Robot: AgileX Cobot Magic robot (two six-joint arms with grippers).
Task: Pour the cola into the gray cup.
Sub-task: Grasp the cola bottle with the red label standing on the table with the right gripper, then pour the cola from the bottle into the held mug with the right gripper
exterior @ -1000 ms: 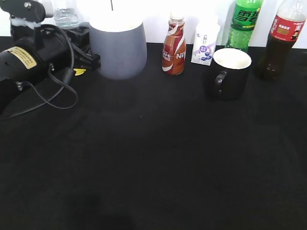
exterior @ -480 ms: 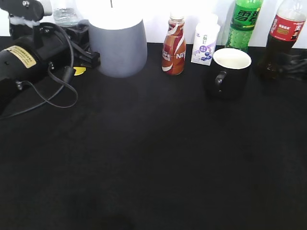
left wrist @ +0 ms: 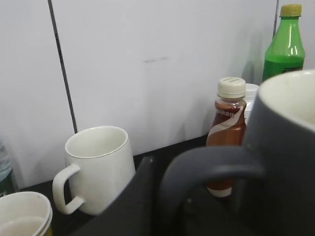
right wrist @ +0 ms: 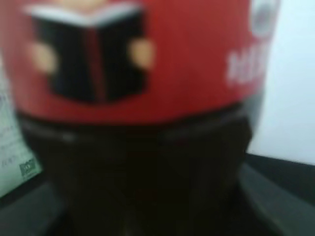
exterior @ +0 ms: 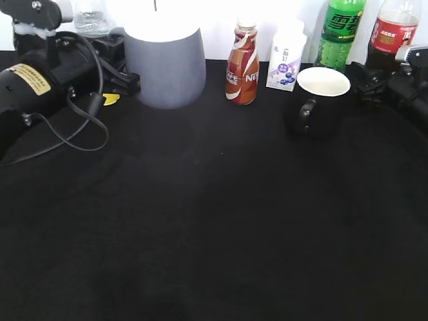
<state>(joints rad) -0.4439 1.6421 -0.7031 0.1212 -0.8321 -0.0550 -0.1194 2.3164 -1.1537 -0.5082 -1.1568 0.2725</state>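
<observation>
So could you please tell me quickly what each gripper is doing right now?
Left gripper: at the gray cup, grip cannot be told.
Right gripper: at the cola, grip cannot be told.

The small red-brown coffee bottle (exterior: 243, 65) shows partial white lettering, "NES"; the green soda bottle's label reads "雪碧".

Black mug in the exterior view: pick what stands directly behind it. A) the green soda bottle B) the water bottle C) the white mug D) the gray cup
A: the green soda bottle rises just behind the black mug, while the gray cup sits far to the left.
</observation>
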